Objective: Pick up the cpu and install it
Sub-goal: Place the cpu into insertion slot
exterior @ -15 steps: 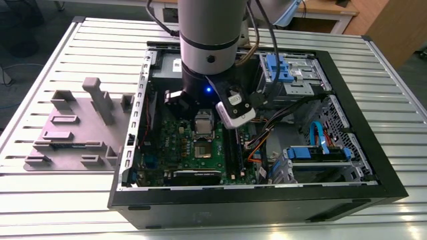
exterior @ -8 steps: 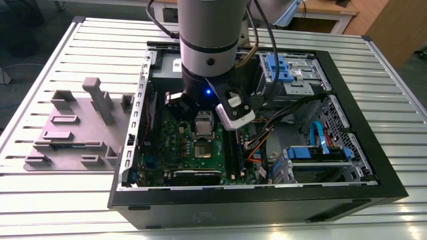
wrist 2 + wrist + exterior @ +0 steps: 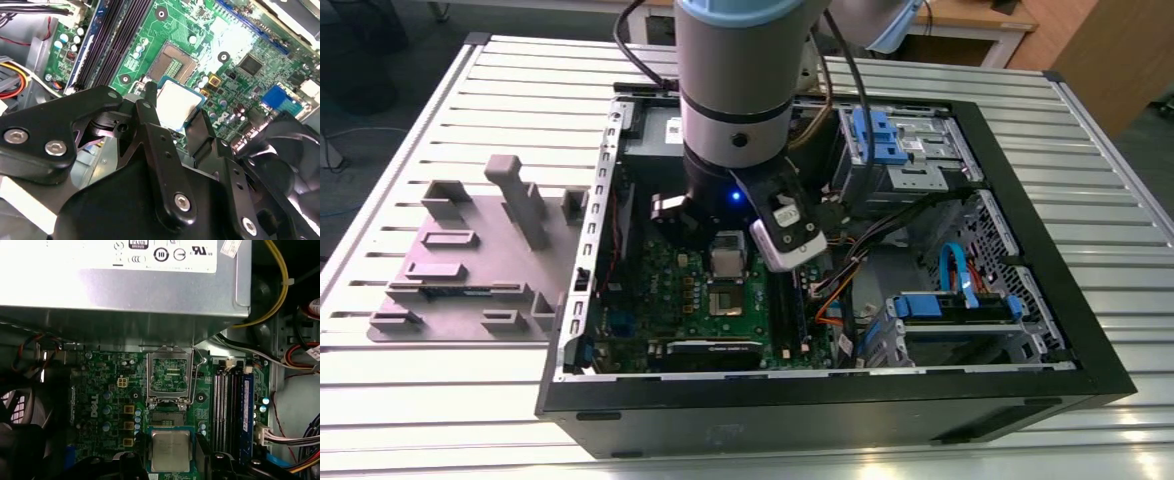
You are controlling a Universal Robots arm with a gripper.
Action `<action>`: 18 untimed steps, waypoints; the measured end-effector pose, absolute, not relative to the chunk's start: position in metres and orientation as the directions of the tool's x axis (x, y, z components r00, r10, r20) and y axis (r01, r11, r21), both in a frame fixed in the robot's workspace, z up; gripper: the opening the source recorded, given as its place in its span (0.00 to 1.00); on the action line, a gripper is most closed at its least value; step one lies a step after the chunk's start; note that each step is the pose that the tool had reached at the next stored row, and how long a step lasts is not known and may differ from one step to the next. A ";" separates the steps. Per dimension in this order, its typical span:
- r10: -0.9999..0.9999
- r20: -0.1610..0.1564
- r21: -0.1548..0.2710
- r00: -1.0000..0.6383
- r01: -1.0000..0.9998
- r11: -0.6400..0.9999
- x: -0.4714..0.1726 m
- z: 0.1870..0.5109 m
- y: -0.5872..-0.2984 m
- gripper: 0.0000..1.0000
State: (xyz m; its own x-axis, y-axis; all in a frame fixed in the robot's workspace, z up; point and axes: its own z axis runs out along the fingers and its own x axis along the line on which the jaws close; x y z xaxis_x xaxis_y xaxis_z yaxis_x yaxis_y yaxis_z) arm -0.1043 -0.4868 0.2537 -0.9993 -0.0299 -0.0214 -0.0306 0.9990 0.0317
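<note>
I have the end effector closed on the cpu. Its two black fingers press against opposite edges of the chip, and the silvery lid faces up between them. In both wrist views the cpu hangs low over the green motherboard, just beside the open socket and not yet seated in it. The socket's metal load frame is swung back toward the grey power supply. In the exterior view the arm reaches down into the open computer case, which lies on the slatted counter.

I judge the cpu to be light and rigid, so weight is no worry. Its edges are thin, though, and its lid is smooth metal, which gives the fingers little to bite on. A slack squeeze could let it slip or tilt. The contacts underneath and the socket's pins are likely fragile, so the bare edges are the right place to hold it, as I have it. I cannot tell from these views whether the chip sits perfectly level.
</note>
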 end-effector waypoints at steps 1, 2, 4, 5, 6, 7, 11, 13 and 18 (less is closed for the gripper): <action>-0.030 -0.021 0.032 -0.999 -0.031 0.999 -0.104 0.252 -0.487 0.47; -0.030 -0.021 0.032 -0.999 -0.031 0.999 -0.104 0.250 -0.488 0.47; -0.030 -0.021 0.032 -0.999 -0.031 0.999 -0.104 0.246 -0.488 0.47; -0.030 -0.021 0.032 -0.999 -0.031 0.999 -0.104 0.245 -0.489 0.47; -0.030 -0.021 0.032 -0.999 -0.030 0.999 -0.104 0.243 -0.489 0.47; -0.029 -0.021 0.032 -0.999 -0.030 0.999 -0.104 0.241 -0.490 0.47; -0.018 -0.021 0.032 -1.000 -0.018 0.999 -0.104 0.235 -0.491 0.47; -0.002 -0.021 0.032 -1.000 -0.003 0.999 -0.104 0.233 -0.492 0.47; 0.038 -0.021 0.032 -0.999 0.037 0.999 -0.104 0.225 -0.494 0.47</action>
State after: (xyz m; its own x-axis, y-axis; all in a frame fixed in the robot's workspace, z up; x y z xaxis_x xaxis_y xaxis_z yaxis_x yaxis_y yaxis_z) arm -0.1043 -0.4937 0.2254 -0.9991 0.0380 -0.0213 0.0373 0.9988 0.0317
